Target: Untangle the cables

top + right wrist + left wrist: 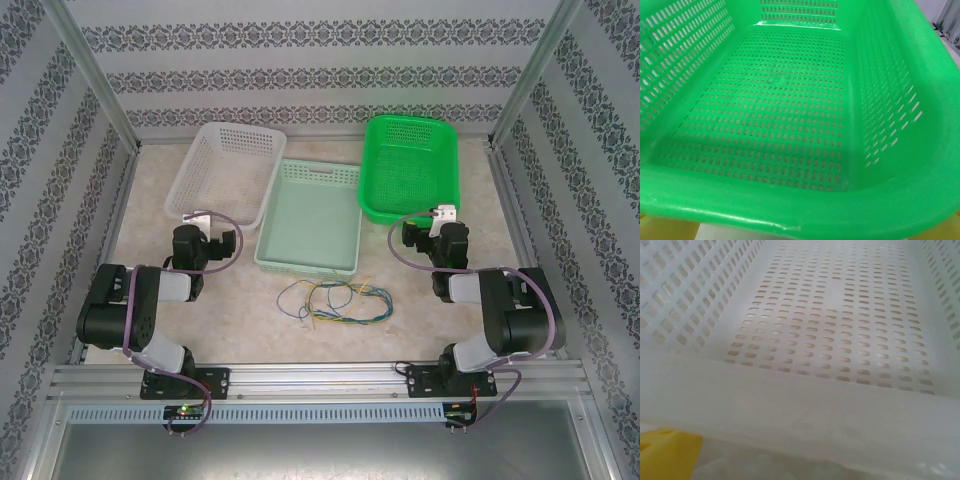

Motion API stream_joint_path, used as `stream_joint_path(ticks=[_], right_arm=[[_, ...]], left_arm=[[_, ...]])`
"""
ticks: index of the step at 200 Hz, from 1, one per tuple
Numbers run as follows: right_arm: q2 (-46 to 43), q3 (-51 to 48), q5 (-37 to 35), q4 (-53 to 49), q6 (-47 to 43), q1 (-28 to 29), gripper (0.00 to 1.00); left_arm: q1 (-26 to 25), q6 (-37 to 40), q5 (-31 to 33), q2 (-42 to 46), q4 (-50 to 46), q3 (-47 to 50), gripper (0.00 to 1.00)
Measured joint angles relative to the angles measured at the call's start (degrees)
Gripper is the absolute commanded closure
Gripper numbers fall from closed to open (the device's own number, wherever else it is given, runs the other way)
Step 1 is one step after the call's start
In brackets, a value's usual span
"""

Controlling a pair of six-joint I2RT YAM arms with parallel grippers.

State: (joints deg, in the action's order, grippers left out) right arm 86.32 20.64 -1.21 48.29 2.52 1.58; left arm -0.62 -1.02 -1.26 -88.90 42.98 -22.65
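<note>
The cables [335, 300] lie in one loose tangle of thin yellow, blue and dark green wires on the table, near the front and midway between the two arms. My left gripper [204, 222] hovers at the near edge of a white basket [240, 128], well to the upper left of the tangle. One yellow finger [665, 455] shows at the frame's bottom left corner, spread wide, with nothing held. My right gripper [440, 218] sits at the near rim of a green basket [410, 160], up and to the right of the tangle, open and holding nothing.
A pale green tray [310, 215] stands between the two baskets, just behind the cables. The white basket's near rim [800, 405] and the green basket's near rim [790, 205] lie close under the wrists. Metal frame rails edge the table.
</note>
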Motion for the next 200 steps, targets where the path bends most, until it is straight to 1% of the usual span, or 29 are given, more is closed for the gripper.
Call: stream_joint_path(ticks=[150, 160, 170, 177, 184, 200], right_arm=[[0.0, 0.0, 0.7, 0.0, -0.7, 0.0, 0.02], [-0.8, 0.0, 0.7, -0.4, -1.2, 0.1, 0.02], [-2.7, -0.1, 0.6, -1.6, -1.3, 0.2, 0.02], [-5.0, 0.0, 0.6, -3.8, -1.3, 0.2, 0.05], [-8.0, 0.7, 0.6, -8.0, -0.9, 0.2, 0.07], [-14.1, 4.3, 0.8, -18.9, 0.2, 1.0, 0.08]], left_arm=[[0.0, 0.2, -0.1, 0.3, -0.6, -0.4, 0.00], [0.0, 0.2, 0.0, 1.8, -4.3, -1.6, 0.00], [0.0, -0.5, 0.5, 4.5, -10.9, -4.2, 0.00], [0.0, -1.5, 1.2, 6.6, -15.3, -6.2, 0.00], [0.0, -3.0, 2.0, 9.1, -19.3, -8.5, 0.00], [0.0, -7.1, 3.5, 14.7, -26.3, -12.2, 0.00]])
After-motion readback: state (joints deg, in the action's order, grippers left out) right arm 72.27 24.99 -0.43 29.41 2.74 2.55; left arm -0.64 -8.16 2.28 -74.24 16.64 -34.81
